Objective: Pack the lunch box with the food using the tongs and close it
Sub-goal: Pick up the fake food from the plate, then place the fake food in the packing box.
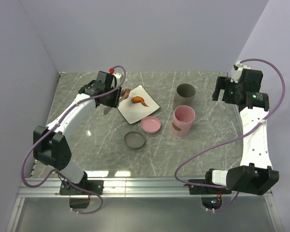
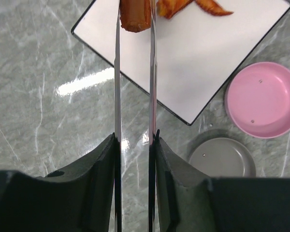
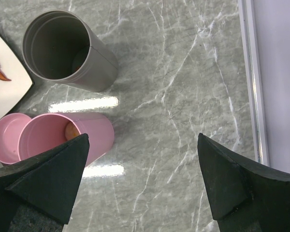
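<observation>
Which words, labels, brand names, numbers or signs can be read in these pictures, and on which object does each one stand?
No text can be read in any view.
The white plate, pink cup, grey cup, pink lid, grey lid and tongs carry no print.
The right arm shows only a small green light, no letters or numbers.
</observation>
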`<state>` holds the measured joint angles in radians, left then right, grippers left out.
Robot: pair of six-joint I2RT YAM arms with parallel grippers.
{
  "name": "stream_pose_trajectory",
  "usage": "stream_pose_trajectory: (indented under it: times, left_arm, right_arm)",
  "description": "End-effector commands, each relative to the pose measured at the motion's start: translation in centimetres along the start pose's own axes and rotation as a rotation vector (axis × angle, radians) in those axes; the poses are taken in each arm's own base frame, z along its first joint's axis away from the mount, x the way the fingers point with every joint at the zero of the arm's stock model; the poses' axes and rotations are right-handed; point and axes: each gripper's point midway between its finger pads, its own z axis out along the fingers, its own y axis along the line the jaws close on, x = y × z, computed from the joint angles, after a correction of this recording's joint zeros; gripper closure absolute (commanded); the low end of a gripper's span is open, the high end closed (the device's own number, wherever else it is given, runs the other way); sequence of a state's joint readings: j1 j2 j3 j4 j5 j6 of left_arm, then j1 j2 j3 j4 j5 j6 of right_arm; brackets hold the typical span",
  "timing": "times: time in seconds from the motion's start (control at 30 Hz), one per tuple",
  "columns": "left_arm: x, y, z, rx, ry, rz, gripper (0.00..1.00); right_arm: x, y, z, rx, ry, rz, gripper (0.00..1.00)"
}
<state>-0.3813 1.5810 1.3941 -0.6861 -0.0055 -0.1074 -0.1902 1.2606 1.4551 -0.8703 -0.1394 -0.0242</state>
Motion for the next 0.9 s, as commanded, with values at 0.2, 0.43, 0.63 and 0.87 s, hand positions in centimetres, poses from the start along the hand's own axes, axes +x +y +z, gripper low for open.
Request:
stream_pose_trajectory:
  times: [0.2, 0.43, 0.63, 0.87]
  left_arm:
    - [-6.8, -6.2, -6.4, 0.152, -0.275, 0.169, 0.85]
    - [-10.2, -12.0, -8.7, 0.337, -0.368, 0.297, 0.83]
    - [-12.6, -17.2, -9.0, 0.444, -0.414, 0.356, 0.82]
    - [-13.5, -21.2, -7.2, 0.523, -0.41, 0.372, 0.82]
  right_arm:
    - [-1.5, -0.3, -0.7, 0.011, -0.041, -0.012, 0.0]
    - [-1.8, -0.3, -0.7, 0.012, -0.046, -0.011, 0.0]
    - [-2.1, -0.4, -0.7, 0.021, -0.049, -0.011, 0.0]
    - [-2.4, -0.5, -0.8, 0.023, -0.049, -0.023, 0.0]
